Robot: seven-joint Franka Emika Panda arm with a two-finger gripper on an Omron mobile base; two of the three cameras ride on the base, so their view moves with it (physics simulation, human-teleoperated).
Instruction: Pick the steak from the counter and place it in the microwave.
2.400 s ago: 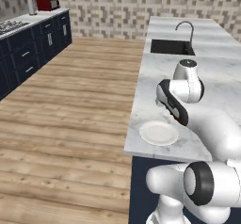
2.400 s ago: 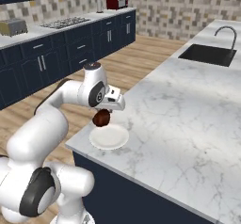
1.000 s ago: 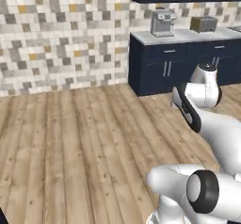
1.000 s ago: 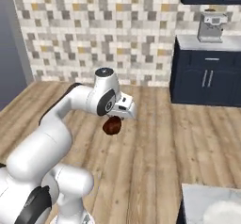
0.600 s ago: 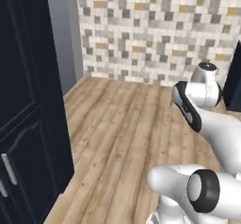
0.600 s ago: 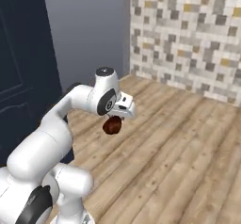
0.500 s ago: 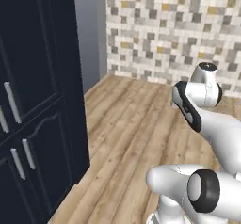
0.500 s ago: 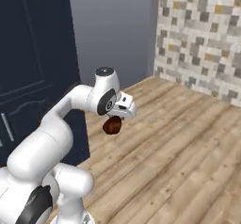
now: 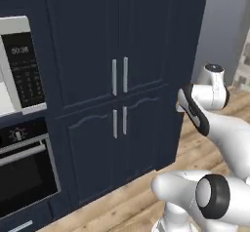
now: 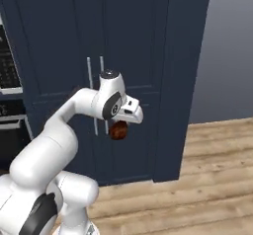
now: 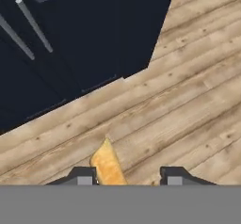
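The steak (image 10: 118, 130), a small dark reddish-brown lump, hangs under my gripper (image 10: 121, 124), which is shut on it at about mid-height in front of the navy cabinet doors. In the hand view a tan-orange edge of the steak (image 11: 108, 164) sticks up beside the left fingertip (image 11: 84, 175), above the wooden floor. The microwave (image 9: 22, 65) is built into the cabinet wall at the far left, with its black control panel (image 9: 28, 70) facing me. A strip of the same panel (image 10: 6, 56) is at the left edge of the right base view. The counter is out of view.
A black oven (image 9: 24, 170) sits below the microwave. Tall navy cabinet doors (image 9: 122, 80) with thin silver handles stand straight ahead. A grey wall (image 10: 227, 51) and wooden floor (image 10: 207, 179) lie to the right of the cabinets.
The whole picture has swung as the base turned, from the tiled wall and open floor to the navy cabinet wall with the microwave and oven. The steak stays held in the gripper.
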